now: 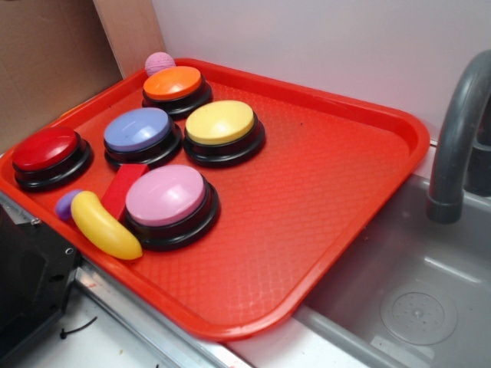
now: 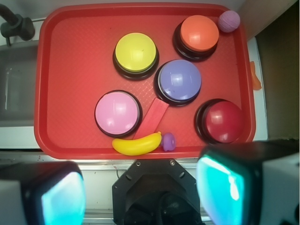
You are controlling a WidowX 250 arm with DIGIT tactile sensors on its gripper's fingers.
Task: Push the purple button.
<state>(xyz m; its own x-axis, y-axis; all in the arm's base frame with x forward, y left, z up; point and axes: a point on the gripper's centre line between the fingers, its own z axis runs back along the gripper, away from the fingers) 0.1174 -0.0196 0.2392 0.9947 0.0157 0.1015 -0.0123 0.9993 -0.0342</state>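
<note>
The purple button (image 1: 139,130) sits on the red tray (image 1: 330,199), in the exterior view, among the cluster of domed buttons toward the tray's left side. Beside it toward the tray's middle stands the yellow button (image 1: 221,124), with the orange button (image 1: 173,83) behind both near the far left corner. The red button (image 1: 46,150) lies against the left rim, and the pink button (image 1: 166,197) sits nearer the front edge. A flat red block (image 1: 123,189) lies between the purple and pink buttons, touching the pink one's base. A toy banana (image 1: 103,226) rests along the front rim, with a small purple toy (image 1: 66,204) just beside its end. A pink ball (image 1: 159,62) sits at the far corner behind the orange button. The tray rests partly over a grey sink (image 1: 414,299) with a grey tap (image 1: 456,138). The gripper is not seen here.

In the wrist view, the purple button (image 2: 179,80) is near the tray's (image 2: 70,93) centre, ringed by the yellow (image 2: 135,52), orange (image 2: 199,33), red (image 2: 224,121) and pink (image 2: 117,112) buttons. The gripper (image 2: 140,192) hangs above the tray's near edge, well apart from every button, its two fingers (image 2: 225,187) spread wide and holding nothing.
</note>
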